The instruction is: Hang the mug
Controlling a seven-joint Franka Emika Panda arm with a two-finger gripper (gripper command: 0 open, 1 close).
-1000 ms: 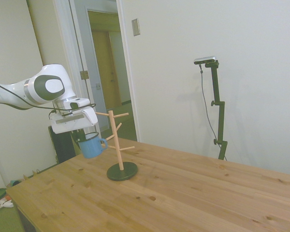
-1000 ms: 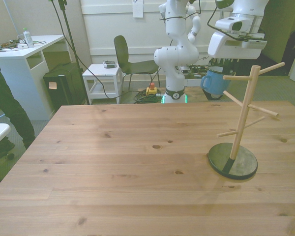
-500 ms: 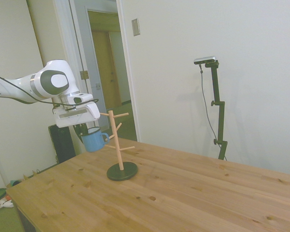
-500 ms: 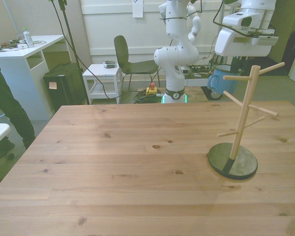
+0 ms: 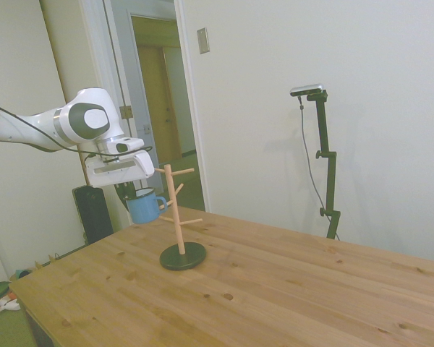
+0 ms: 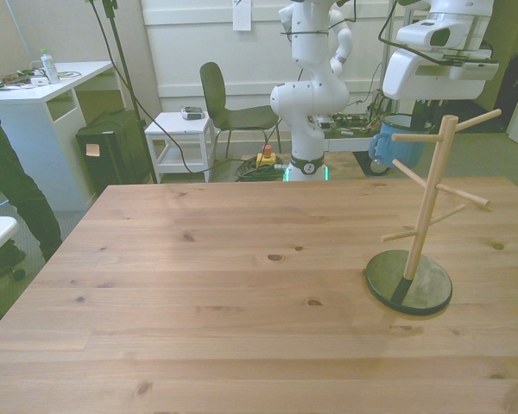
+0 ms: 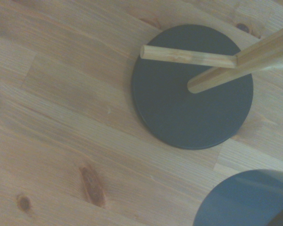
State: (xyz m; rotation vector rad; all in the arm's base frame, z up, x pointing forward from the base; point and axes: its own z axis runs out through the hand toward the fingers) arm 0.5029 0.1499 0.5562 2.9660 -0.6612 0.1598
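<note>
The light-blue mug hangs upright in the air, gripped at its rim by my gripper, which is shut on it. Its loop handle points toward the wooden mug rack and sits close to the rack's pegs, at about mid height. In the front view the mug shows behind the rack's upper peg, under the gripper. The wrist view looks down on the rack's dark round base, one peg and the mug's blue side.
The rack's base stands on the wooden table near the front view's right edge. A person stands off the table at the front view's left. Behind the table are a chair and a small white cart.
The arm has carried the mug up and toward the rack, rightward in both views. The handle now sits next to the pegs. The grip has not changed.
</note>
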